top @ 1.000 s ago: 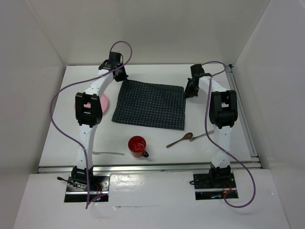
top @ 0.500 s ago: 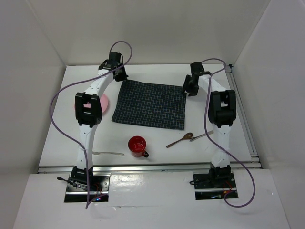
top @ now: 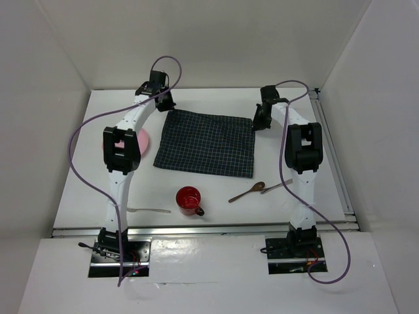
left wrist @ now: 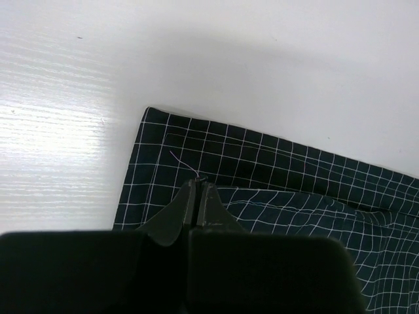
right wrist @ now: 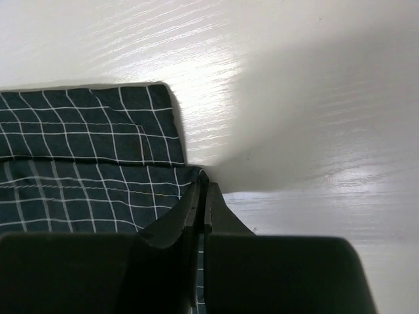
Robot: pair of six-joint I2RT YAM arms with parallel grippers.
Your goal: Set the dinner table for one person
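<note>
The dinner table [top: 157,186] is a white tabletop with a dark navy checked cloth [top: 206,142] spread flat at its middle. My left gripper [top: 167,106] is at the cloth's far left corner. In the left wrist view its jaws [left wrist: 196,184] are shut, with a raised fold of cloth [left wrist: 275,176] at the tips. My right gripper [top: 256,125] is at the far right corner. Its jaws [right wrist: 203,178] are shut on the cloth's [right wrist: 78,163] edge, which lifts up into them.
A red mug [top: 188,199] stands near the front. A wooden spoon [top: 247,191] and a metal utensil [top: 278,186] lie front right. Another metal utensil [top: 149,210] lies front left. A pink plate [top: 142,140] shows partly behind the left arm. White walls enclose the table.
My right gripper has shifted slightly toward the far side onto the cloth's far right corner and shut on it. The left arm and cloth have not visibly moved.
</note>
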